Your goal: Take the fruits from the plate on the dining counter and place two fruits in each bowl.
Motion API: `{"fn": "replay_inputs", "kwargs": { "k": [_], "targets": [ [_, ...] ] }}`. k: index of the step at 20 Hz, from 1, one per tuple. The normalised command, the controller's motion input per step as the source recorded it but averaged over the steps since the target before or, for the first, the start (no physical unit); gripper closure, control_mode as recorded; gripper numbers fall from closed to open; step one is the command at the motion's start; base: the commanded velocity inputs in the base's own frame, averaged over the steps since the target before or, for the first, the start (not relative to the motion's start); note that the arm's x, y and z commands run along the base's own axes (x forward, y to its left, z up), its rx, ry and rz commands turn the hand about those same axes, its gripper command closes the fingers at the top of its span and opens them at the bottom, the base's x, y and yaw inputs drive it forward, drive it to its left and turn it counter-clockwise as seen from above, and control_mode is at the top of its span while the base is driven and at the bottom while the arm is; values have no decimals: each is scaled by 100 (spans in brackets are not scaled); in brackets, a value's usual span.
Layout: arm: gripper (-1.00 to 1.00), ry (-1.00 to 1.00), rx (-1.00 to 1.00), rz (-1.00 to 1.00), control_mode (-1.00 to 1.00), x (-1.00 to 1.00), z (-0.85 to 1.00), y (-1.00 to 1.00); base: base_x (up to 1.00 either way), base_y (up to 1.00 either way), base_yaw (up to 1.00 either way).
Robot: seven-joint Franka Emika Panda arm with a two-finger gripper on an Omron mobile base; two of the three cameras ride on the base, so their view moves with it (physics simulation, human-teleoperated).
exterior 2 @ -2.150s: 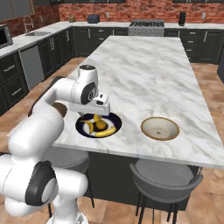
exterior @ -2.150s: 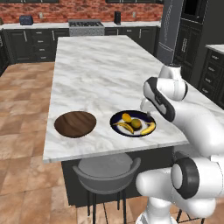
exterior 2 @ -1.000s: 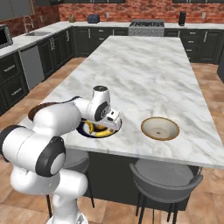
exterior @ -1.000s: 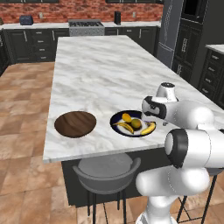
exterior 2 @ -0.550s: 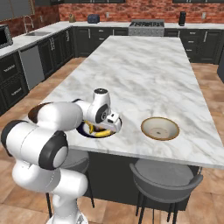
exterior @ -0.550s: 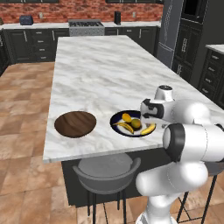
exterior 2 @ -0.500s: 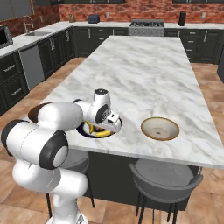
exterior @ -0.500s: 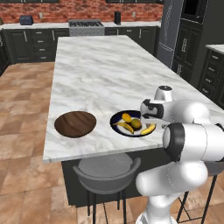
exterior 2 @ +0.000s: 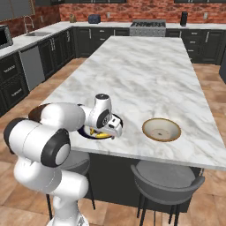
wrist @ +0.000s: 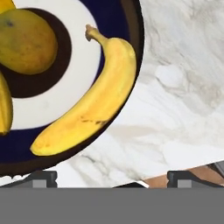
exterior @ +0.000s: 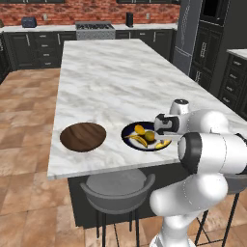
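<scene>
Four fruits (exterior: 146, 137) sit on the plate (exterior: 129, 135) near the counter's (exterior: 111, 77) near edge. Left of it lies the wooden bowl (exterior: 83, 136), right the tan bowl (exterior 2: 161, 129). Gripper (exterior: 161, 126), jaws spread wide and holding nothing, hangs low over the plate's right rim by a banana (wrist: 89, 100).

Around me runs a red brick wall (exterior: 96, 9) above dark cabinets (exterior: 38, 46), with a steel range (exterior: 95, 30) at the far end. The floor (exterior: 24, 120) is brown tile. Grey stools (exterior 2: 165, 181) tuck under the near edge, and a sink (exterior 2: 37, 33) sits far left
</scene>
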Motion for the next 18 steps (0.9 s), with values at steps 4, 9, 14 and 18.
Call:
{"fn": "replay_inputs", "kwargs": {
  "k": [4,9,14,18],
  "targets": [
    [-100,-2,0,0,-100,11,-5,0,0,0,0],
    [-100,-2,0,-1,-100,32,0,0,0,0,0],
    [-100,0,0,0,-100,54,-1,0,0,0,0],
    [-100,0,0,0,-100,14,-25,-5,0,0,0]
  ]
}}
